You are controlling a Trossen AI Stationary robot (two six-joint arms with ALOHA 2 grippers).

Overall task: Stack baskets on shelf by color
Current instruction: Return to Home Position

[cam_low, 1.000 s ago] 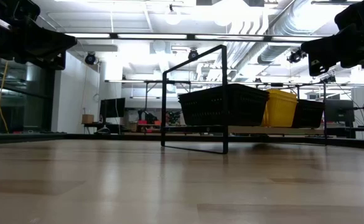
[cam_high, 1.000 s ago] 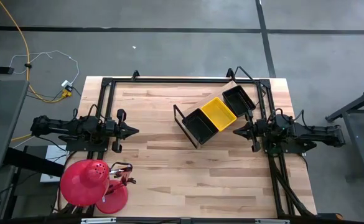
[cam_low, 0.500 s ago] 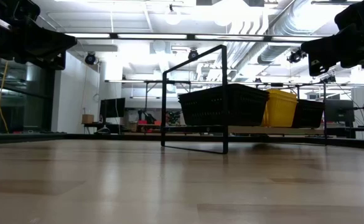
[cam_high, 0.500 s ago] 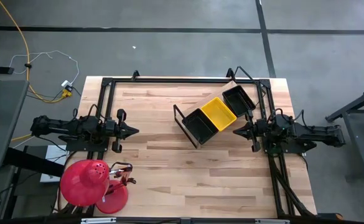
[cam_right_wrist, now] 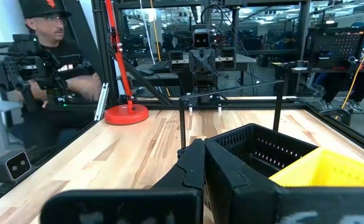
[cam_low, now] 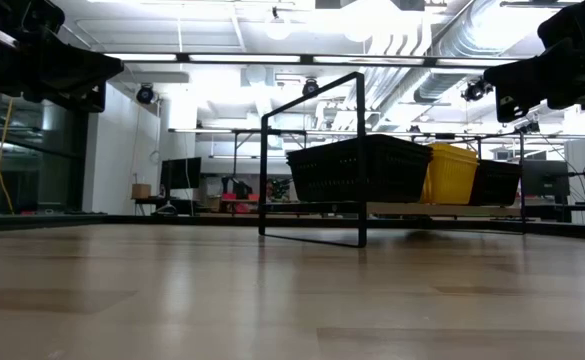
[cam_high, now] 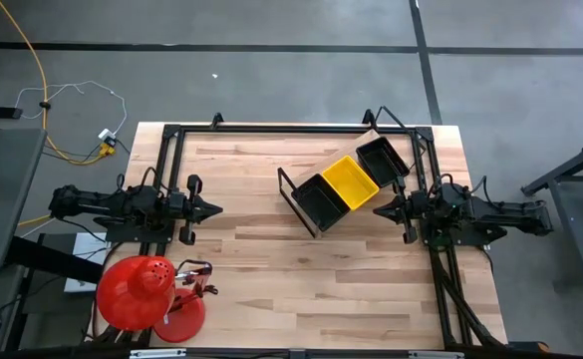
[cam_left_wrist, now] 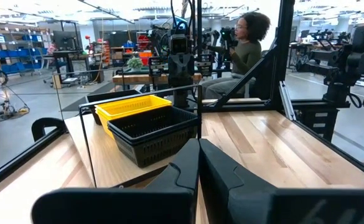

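Note:
The shelf [cam_high: 316, 221], a light wooden board in a thin black frame, stands slanted at the table's far right. On it sit three stacks of baskets in a row: black, yellow and black. My left gripper [cam_high: 215, 209] is shut at the table's left edge, pointing level toward the shelf and holding nothing. My right gripper [cam_high: 379, 209] is shut at the right edge, just beside the shelf, holding nothing. In the left wrist view the near black stack [cam_left_wrist: 152, 132] and yellow stack [cam_left_wrist: 129, 107] lie ahead of the shut fingers [cam_left_wrist: 198, 163].
A red dome-shaped lamp [cam_high: 146, 296] on a red base stands at the near left corner. Black frame rails [cam_high: 291, 129] run along the table's far, left and right sides. Bare wood [cam_high: 301, 289] spreads across the middle and near side. People sit beyond the table ends.

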